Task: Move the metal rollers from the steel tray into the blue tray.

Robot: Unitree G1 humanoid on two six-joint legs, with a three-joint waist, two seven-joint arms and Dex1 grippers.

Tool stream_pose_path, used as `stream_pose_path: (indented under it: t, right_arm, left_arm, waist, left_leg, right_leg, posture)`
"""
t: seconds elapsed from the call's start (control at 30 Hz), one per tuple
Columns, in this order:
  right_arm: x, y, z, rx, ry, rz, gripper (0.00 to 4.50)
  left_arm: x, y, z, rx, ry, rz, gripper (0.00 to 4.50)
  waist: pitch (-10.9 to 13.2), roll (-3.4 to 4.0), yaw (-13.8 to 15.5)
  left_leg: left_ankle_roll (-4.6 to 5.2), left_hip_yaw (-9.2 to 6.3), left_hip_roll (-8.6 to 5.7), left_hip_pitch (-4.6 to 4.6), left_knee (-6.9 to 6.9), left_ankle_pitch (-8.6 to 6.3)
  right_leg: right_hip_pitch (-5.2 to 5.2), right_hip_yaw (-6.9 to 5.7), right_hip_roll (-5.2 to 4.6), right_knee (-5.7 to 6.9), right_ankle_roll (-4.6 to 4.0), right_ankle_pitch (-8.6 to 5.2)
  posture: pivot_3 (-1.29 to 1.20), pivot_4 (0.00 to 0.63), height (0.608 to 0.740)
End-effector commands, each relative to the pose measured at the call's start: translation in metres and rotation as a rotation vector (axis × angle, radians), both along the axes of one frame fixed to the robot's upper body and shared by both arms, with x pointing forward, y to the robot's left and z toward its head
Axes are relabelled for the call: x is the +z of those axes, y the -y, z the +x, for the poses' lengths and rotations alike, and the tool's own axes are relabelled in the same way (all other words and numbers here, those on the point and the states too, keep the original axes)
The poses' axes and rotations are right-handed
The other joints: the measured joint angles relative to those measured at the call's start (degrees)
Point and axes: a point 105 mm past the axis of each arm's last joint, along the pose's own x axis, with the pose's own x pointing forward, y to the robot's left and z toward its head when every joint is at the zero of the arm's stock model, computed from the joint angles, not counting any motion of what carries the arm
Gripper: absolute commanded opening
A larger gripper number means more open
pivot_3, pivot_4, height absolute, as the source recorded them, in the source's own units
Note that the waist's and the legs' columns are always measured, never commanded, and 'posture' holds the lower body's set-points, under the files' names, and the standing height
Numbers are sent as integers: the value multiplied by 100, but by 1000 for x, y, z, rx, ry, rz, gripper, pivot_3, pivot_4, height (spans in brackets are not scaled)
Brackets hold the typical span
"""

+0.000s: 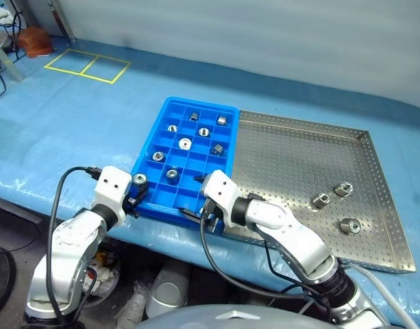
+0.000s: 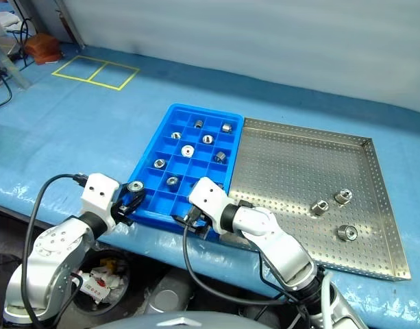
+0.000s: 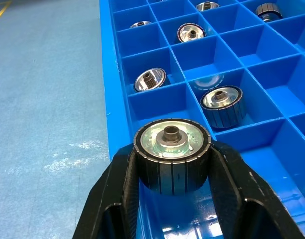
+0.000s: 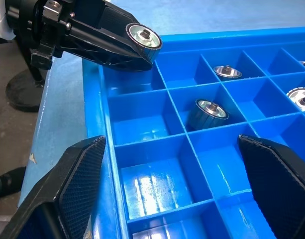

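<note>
Between the left hand's (image 3: 172, 199) two black fingers sits one roller (image 3: 172, 157), clenched by its ribbed sides with its holed face up, just over the near-left corner of the blue tray (image 1: 157, 130). That corner cell lies at about 7 o'clock of the tray in the head views.

Eight more rollers rest in the tray's cells, one to a cell, among them one (image 1: 171, 174) at the tray's 6 o'clock, one (image 1: 185, 144) near its middle and one (image 1: 222, 120) at 1 o'clock.

At 3 o'clock of the blue tray, touching its long edge, lies the steel tray (image 1: 285, 144). Three rollers (image 1: 341, 188) remain on it, grouped toward its 4 o'clock, well apart from the blue tray.

Right hand (image 4: 172, 184) hangs released, fingers spread wide and holding nothing, over the blue tray's near edge at 5 o'clock, beside the seam with the steel tray.

Both trays rest on a worktop (image 1: 72, 130) covered in blue sheet.
</note>
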Motion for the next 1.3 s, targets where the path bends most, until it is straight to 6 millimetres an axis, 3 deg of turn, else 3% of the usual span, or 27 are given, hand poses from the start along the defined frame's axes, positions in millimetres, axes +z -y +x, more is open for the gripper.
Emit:
stream_pose_path:
  t: [0.03,0.27,0.47,0.63,0.8,0.97,1.13,1.3]
  right_arm:
    - [19,3,-1,-23,66,44,4500]
    - [18,15,-2,-85,56,46,4500]
    - [24,36,1,-213,48,95,4500]
    - [31,73,20,-471,64,131,4500]
    - [29,112,40,-781,76,122,4500]
    - [25,141,52,-1064,73,118,4500]
    - [14,152,62,-1223,32,97,4500]
    - [2,160,72,-1324,-14,103,4500]
  left_arm:
    - [4,8,3,-50,9,-21,2411]
    - [4,15,3,-112,-7,-32,4464]
    - [30,31,9,-165,104,-115,4464]
    - [48,66,14,-271,172,-244,4464]
    - [45,102,13,-388,149,-311,4464]
    - [41,122,15,-469,156,-291,4464]
    - [39,143,16,-543,163,-312,4464]
    - [33,165,9,-618,143,-341,4464]
  waist:
    - [0,0,-1]
    - [0,-1,-43]
    - [0,-1,-96]
    - [0,-1,-195]
    - [-1,-1,-393]
    - [-1,1,-805]
    - [0,2,-1231]
    - [0,3,-1468]
  left_leg:
    - [0,1,0,-3,0,0]
    - [-3,4,-4,-11,0,-3]
    - [-5,-4,2,-8,3,-3]
    - [-5,-7,0,-8,6,-3]
    - [-4,-6,-17,-8,5,-2]
    - [-3,-13,-24,-5,5,-1]
    - [1,-16,-28,0,5,1]
    - [3,-18,-32,4,2,2]
  right_leg:
    - [-3,0,0,0,0,0]
    - [14,0,5,0,-5,-3]
    - [19,-9,5,-1,-9,-6]
    - [28,-10,3,-3,-8,-5]
    - [30,-8,8,-1,-9,-5]
    - [33,-5,9,2,-12,-7]
    - [38,4,9,5,-11,-6]
    - [38,19,14,10,-8,-3]
  posture:
    - [387,150,740]
    - [345,150,740]
    - [325,150,740]
    - [284,150,740]
    - [208,150,740]
    - [152,150,740]
    - [114,150,740]
    - [97,150,740]
